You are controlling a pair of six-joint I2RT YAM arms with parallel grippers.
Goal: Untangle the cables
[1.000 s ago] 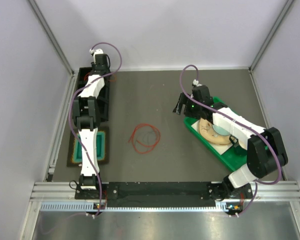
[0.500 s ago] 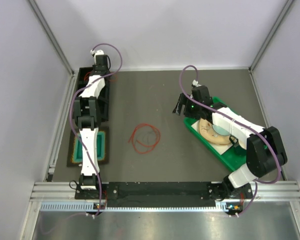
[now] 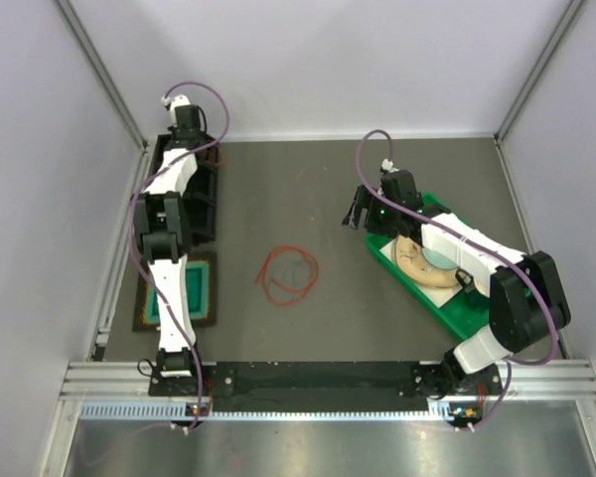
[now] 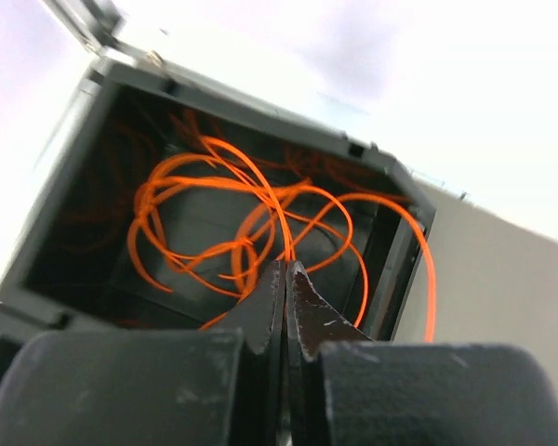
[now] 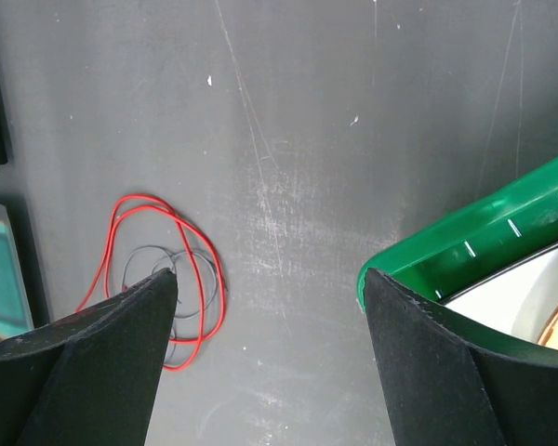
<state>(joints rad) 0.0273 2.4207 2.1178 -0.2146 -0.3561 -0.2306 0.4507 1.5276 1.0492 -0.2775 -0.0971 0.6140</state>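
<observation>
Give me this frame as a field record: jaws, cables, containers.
left jaws: shut on a strand of the orange cables in the black bin
right jaws: open, empty, over the table beside the green tray
loose bundle: red loops plus one thin dark cable, untouched

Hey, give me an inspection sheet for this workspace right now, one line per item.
Surface: grey table, scuffed.
Job's things: red and dark loops lie mid-table; orange cables fill the black bin.
Clutter: green tray at right, teal mat at left.
Tools: left tool shut on the orange cables over the bin; right tool open above the table.
Cables: purple hoses along both arms.
Surroundings: pale walls, nothing else seen.
</observation>
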